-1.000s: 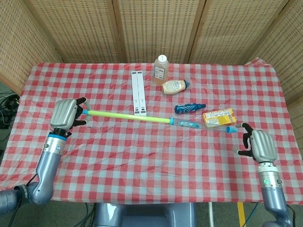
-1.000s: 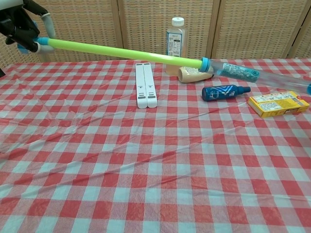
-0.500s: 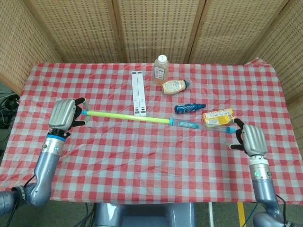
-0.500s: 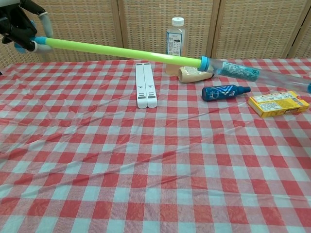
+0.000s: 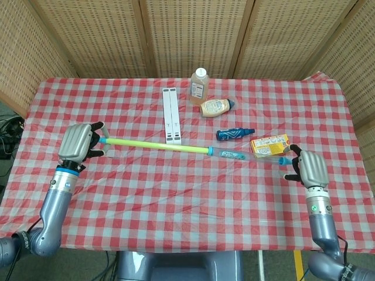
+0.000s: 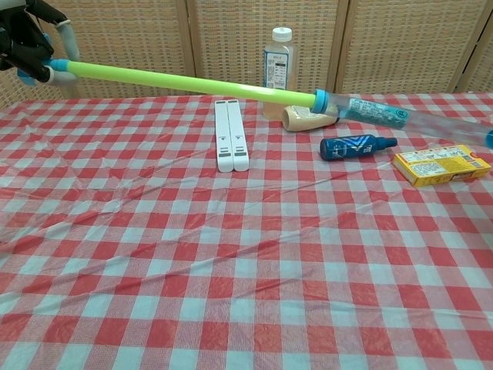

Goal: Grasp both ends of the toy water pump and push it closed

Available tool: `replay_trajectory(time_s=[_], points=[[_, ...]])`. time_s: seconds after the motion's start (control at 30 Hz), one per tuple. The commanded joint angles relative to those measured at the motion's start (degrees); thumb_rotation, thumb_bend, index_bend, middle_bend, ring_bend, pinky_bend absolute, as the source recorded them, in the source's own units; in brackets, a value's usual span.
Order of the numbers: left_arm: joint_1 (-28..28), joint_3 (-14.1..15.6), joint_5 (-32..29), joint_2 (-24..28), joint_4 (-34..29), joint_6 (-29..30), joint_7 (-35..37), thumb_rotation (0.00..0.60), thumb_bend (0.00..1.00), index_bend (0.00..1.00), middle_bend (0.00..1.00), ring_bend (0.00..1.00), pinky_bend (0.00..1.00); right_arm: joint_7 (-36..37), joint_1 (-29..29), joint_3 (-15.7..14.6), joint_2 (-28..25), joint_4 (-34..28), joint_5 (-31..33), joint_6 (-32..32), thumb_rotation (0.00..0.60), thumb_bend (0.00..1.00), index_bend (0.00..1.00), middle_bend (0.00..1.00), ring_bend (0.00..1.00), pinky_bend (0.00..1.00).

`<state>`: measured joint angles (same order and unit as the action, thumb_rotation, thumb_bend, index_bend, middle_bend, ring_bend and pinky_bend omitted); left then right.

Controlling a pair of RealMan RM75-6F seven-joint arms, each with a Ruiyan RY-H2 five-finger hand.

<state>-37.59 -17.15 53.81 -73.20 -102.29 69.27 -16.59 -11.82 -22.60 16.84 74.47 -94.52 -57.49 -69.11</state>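
The toy water pump (image 5: 193, 148) is pulled out long and hangs slanted above the table: a yellow-green rod (image 6: 185, 80) on the left, a clear tube (image 5: 249, 156) with a blue tip on the right. My left hand (image 5: 79, 143) grips the handle end, also seen at the top left of the chest view as the left hand (image 6: 27, 38). My right hand (image 5: 307, 168) is level with the blue tip, fingers spread on either side of it and not closed. I cannot tell whether they touch it. The chest view does not show the right hand.
Under the tube lie a yellow box (image 5: 270, 145) and a blue bottle (image 5: 234, 134). Farther back are a lying sauce bottle (image 5: 215, 107), an upright clear bottle (image 5: 199, 85) and a white double bar (image 5: 171, 114). Wicker screens close off the back.
My right hand has moved left to the pump's blue tip. The left hand and the pump have shifted slightly left.
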Motion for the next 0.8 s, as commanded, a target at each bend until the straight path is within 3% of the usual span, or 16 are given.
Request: replay_trajectory(time_s=[0.03,0.57,0.8], points=[[0.1,0.0,0.1,0.2,-0.1,-0.1,0.2,0.600,0.62,0.88,0.96,0.90,0.78,-0.2,-0.3,0.1,0.4,1.0,0.4,-0.2,0.600,0.37,0.44,1.00,0.98,0.56],[1.0,0.2,0.9,1.2,-0.9,-0.1,1.3,0.600,0.62,0.88,0.96,0.90,0.78,0.1,-0.6,-0.9,2.0,2.7,0.7,0.0,0.600,0.38,0.46,1.00,0.98,0.56],[1.1,0.4,1.0,1.1,-0.7,-0.5,1.6,0.600,0.62,0.88,0.96,0.90,0.78,0.4,-0.7,-0.7,2.6,3.6,0.6,-0.7,0.600,0.39,0.56,1.00,1.00,0.56]])
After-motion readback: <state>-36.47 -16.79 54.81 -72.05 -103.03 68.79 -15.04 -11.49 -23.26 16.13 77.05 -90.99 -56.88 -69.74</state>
